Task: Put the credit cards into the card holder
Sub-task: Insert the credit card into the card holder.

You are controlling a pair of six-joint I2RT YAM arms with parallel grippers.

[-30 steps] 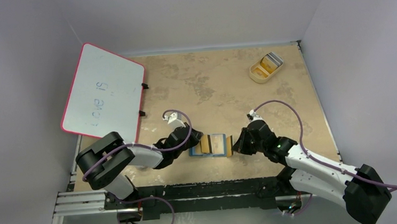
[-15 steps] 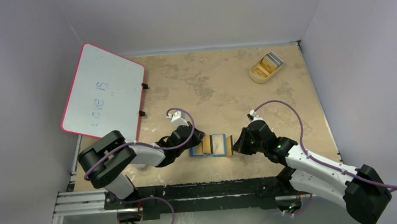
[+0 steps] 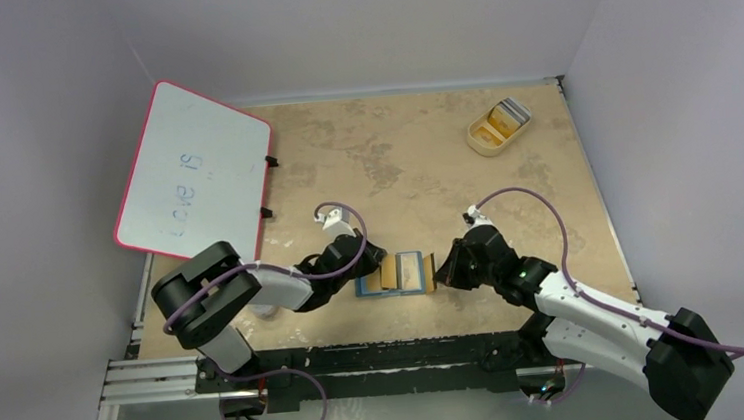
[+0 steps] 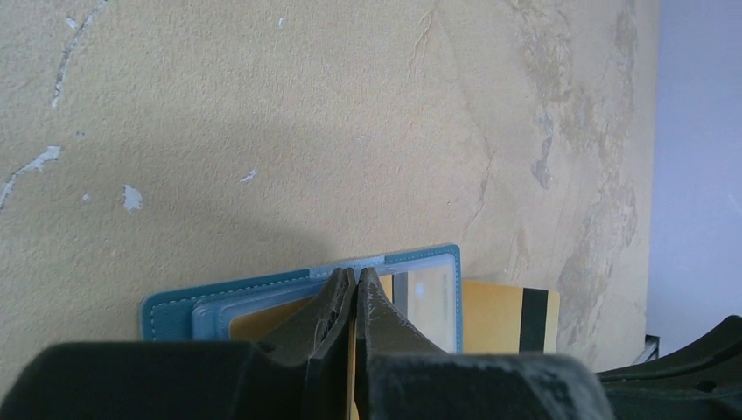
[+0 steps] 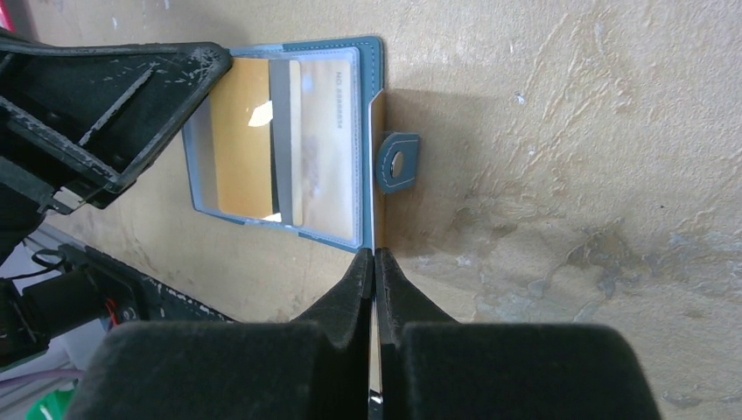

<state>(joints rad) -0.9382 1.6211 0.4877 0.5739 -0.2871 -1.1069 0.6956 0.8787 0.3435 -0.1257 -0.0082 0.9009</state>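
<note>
2 pinches at desk's (image 3: 395,168) near edge: left gripper (image 4: 353,282) nips orange card (image 3: 385,272) over open holder (image 4: 175,313), right gripper (image 5: 374,259) striped card (image 4: 503,317) beside it.

This looks like a robotics lab cell. Plain pale walls (image 3: 383,19) box in a mottled tan table (image 3: 394,158). Cabled robot arms (image 3: 586,308) sit by an aluminium rail (image 3: 151,380), and a scribbled whiteboard (image 3: 189,169) leans aside.
</note>
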